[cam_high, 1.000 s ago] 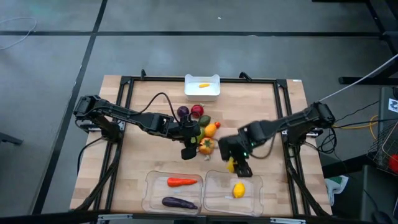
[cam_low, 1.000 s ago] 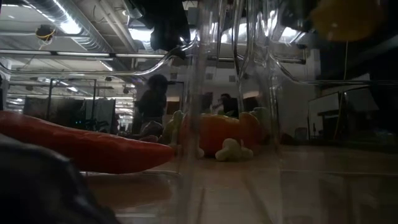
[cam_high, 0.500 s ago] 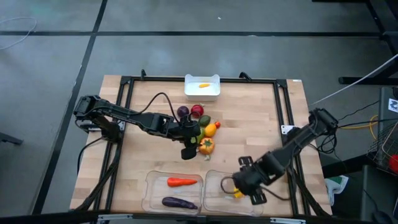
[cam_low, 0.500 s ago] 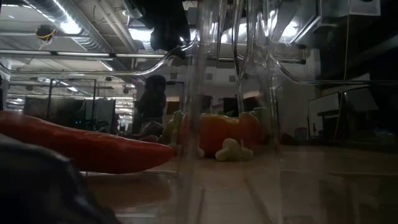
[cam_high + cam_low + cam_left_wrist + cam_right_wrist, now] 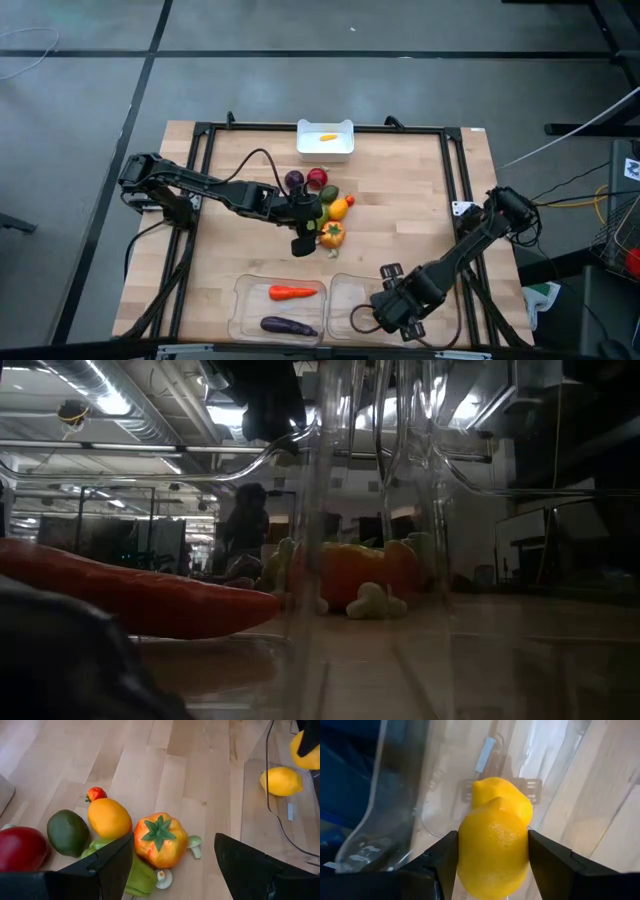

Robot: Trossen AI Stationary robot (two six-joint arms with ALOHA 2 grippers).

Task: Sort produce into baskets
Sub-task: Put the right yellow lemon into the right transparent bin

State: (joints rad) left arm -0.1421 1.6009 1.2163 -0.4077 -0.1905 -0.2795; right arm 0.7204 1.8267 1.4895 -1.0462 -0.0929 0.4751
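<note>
The right end effector hangs low over the right-hand clear tray at the counter's front edge, its two fingers pressed against the sides of a lemon. It holds the fruit directly above a second lemon already lying on the tray floor, which suggests this tray collects the yellow fruit and the held one is about to be let go.

The neighbouring clear tray carries a carrot and an eggplant, so the long vegetables seem to be kept apart there. A small white bin at the far edge holds one orange piece.

The left end effector waits with its fingers spread wide, gripping nothing, poised just over an orange pepper in the unsorted cluster mid-counter, beside an orange fruit, a green one and a red apple. That pepper looks like its next pick.
</note>
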